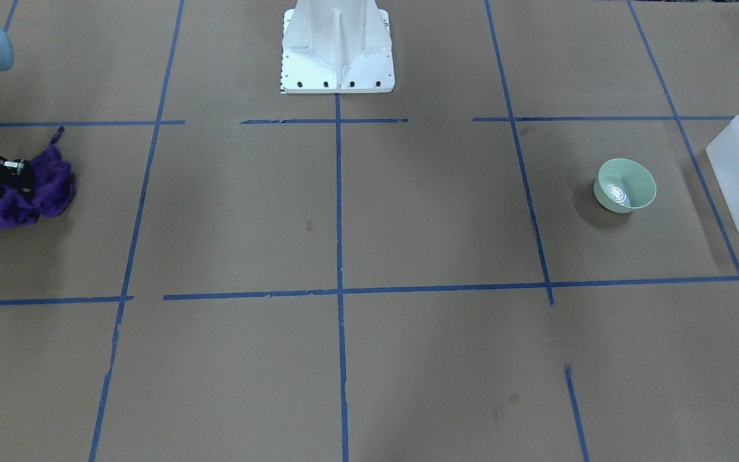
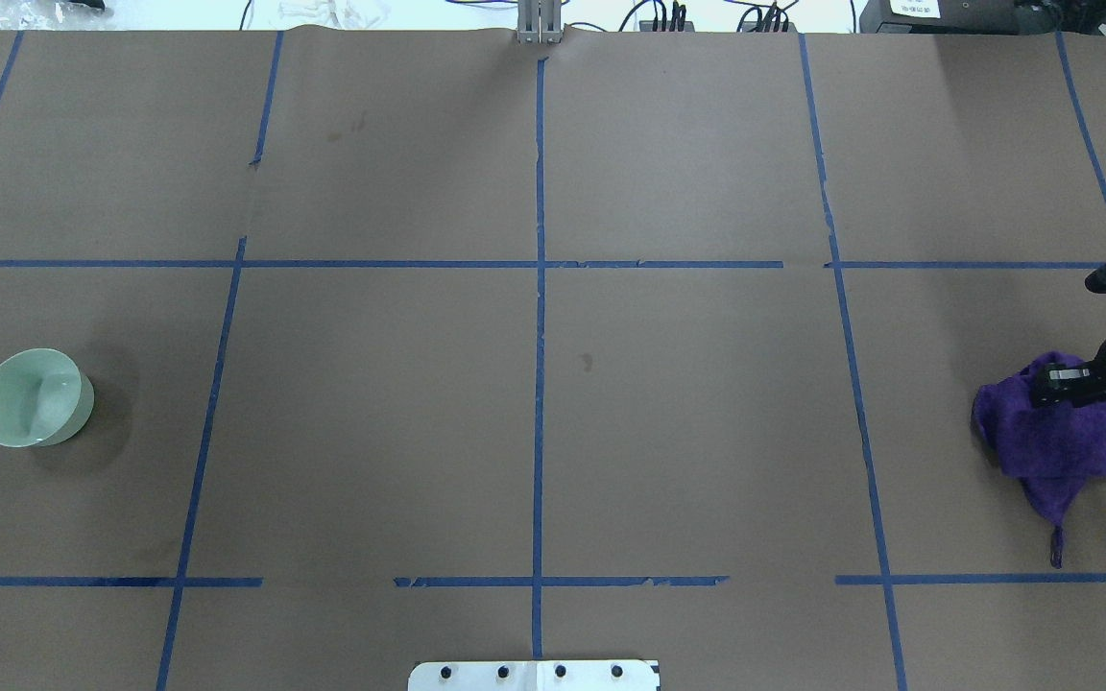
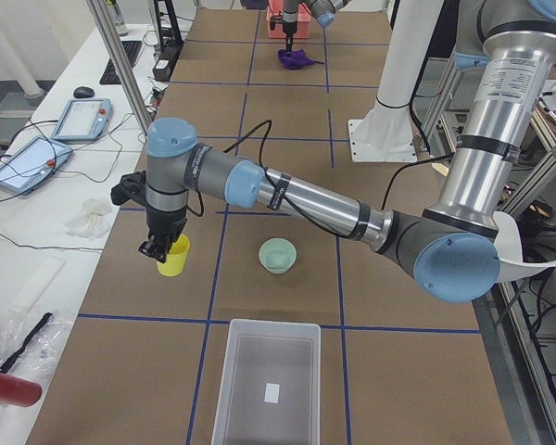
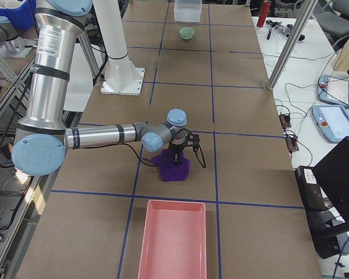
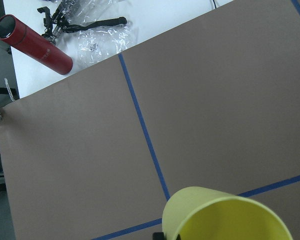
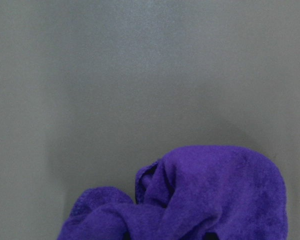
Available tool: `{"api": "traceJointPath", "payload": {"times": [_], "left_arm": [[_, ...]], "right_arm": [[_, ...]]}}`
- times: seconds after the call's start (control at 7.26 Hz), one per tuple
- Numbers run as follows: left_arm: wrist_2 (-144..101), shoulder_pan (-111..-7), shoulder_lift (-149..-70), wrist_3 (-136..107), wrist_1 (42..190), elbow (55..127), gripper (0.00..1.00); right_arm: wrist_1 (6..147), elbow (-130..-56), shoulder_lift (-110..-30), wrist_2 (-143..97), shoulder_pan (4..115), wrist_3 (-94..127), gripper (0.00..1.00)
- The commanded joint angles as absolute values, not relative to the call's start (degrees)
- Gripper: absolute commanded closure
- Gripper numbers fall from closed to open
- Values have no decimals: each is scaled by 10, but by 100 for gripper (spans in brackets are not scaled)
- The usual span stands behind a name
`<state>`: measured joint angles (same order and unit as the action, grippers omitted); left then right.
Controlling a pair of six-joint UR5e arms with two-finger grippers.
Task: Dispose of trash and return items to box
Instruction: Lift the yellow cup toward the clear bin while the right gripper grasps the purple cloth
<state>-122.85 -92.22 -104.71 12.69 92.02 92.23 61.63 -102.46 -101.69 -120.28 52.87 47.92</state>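
- Exterior left view: yellow cup [image 3: 173,258] right at the left gripper [image 3: 156,248], out toward the operators' side of the table; cannot tell from here whether clamped on it or merely beside it (the wrist view gives only the cup's rim, close and upright).
- For the coming move: box [image 3: 271,324] toward the table's left end from that gripper, and somewhat back toward the robot; long axis along the table's length; mouth up.
- Pale green bowl [image 3: 277,255] near the cup but apart from it, also outside the box; left arm by far the nearer to all three.
- Right gripper [image 2: 1057,376] at the opposite end, still open but closing on the purple cloth [image 2: 1052,437], bunched on the table near the pink tray [image 4: 143,244].
- Writing: none legible; white label [image 3: 271,393] on the box floor too small to read; white mark inside the bowl a pattern only.
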Motion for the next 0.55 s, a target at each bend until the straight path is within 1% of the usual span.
{"api": "traceJointPath", "payload": {"times": [0.0,0.14,0.41], "left_arm": [[-1227,-934,-1004,144,1022,877,100],[-1227,-934,-989,147,1036,870,100],[-1227,-934,-956,141,1042,870,100]], "right_arm": [[621,-1046,-1015,-1208,543,477,100],[631,-1074,-1018,-1220,578,475,100],[642,-1122,-1016,-1311,682,467,100]]}}
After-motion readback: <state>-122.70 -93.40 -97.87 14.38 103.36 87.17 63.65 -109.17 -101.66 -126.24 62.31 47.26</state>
